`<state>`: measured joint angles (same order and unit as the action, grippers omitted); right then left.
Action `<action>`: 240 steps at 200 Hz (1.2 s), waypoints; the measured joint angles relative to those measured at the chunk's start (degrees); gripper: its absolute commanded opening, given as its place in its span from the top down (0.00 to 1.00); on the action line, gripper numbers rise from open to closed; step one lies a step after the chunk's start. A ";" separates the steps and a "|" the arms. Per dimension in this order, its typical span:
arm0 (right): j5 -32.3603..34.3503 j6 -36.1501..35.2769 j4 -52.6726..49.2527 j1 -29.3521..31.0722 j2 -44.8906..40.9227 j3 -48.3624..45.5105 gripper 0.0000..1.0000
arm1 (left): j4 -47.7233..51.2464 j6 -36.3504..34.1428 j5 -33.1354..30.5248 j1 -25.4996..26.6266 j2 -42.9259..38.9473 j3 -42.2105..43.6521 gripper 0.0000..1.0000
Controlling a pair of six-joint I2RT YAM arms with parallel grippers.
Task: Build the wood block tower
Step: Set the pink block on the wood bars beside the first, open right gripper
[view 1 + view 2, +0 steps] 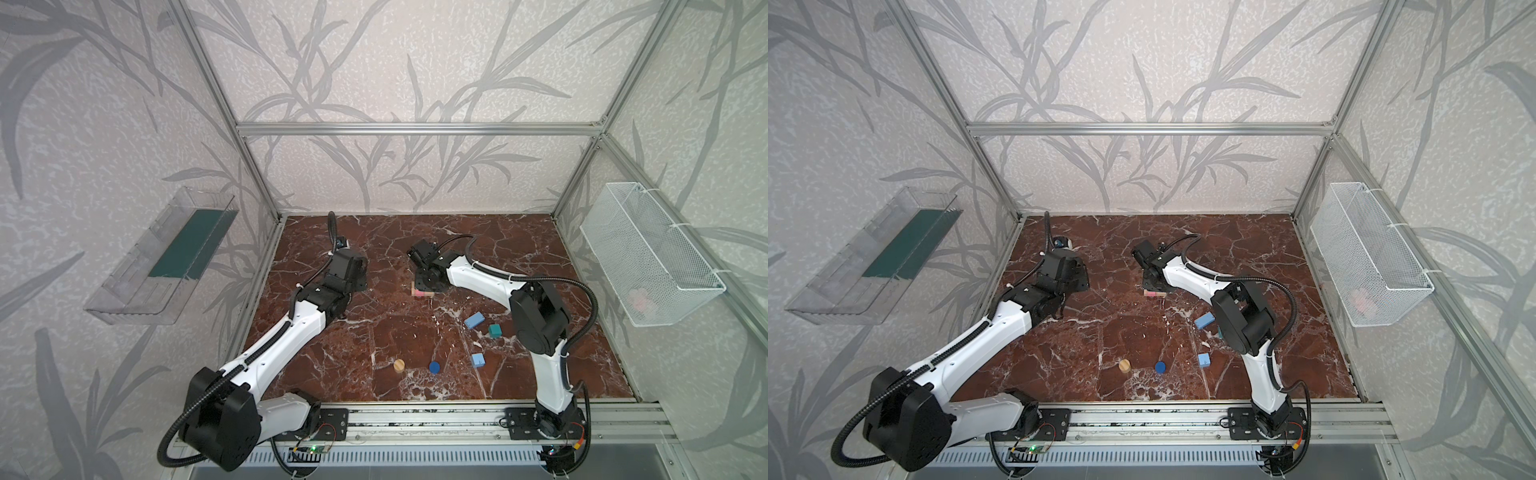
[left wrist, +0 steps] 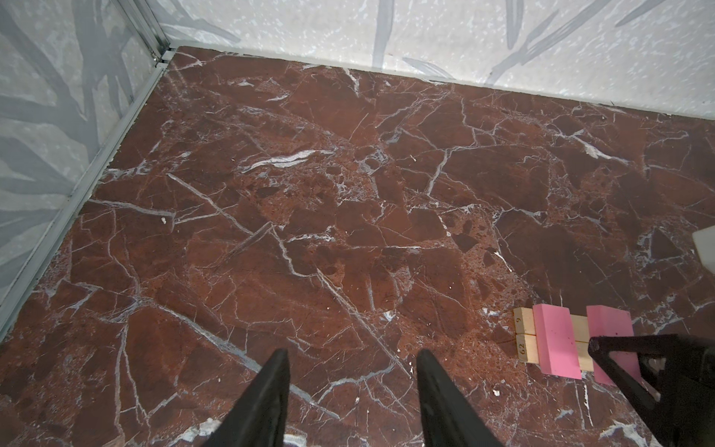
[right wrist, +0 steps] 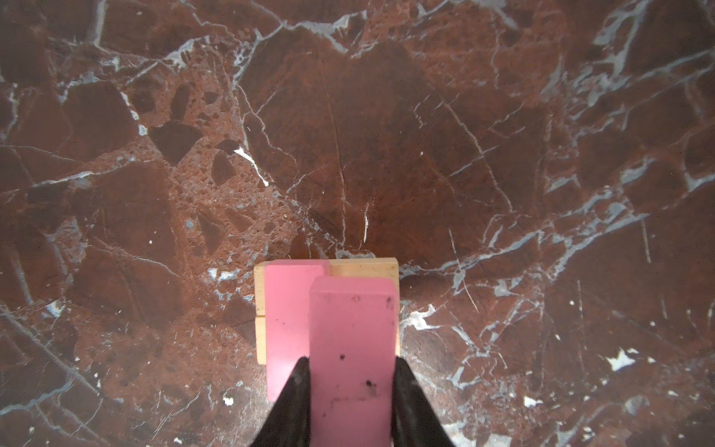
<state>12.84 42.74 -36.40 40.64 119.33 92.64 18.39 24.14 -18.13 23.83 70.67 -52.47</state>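
One pink bar (image 3: 352, 348) visibly gripped wrist-side (overhead: obscured).

desk (image 1: 374, 332): red-brown marble look
middle: two tan bars (image 2: 524, 350), touching
front: tan cylinder (image 1: 398, 365), dark blue cylinder (image 1: 434, 366)
right: two light blue blocks (image 1: 474, 320), teal cube (image 1: 494, 331)

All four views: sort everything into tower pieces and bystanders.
Job: two tan wooden bars, two pink wooden bars, two light blue wooden blocks, teal wooden cube, tan wooden cylinder, dark blue wooden cylinder.
Lying about: clear plastic wall tray, white wire mesh basket.
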 measured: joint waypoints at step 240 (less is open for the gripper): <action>-1.27 -0.57 -1.16 -0.96 1.55 1.55 0.63 | 0.04 -0.11 -0.22 0.00 0.57 -0.76 0.48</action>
<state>11.57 42.17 -37.56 39.68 120.88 94.19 18.44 24.03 -18.35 23.83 71.24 -53.23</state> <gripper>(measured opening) 0.368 0.518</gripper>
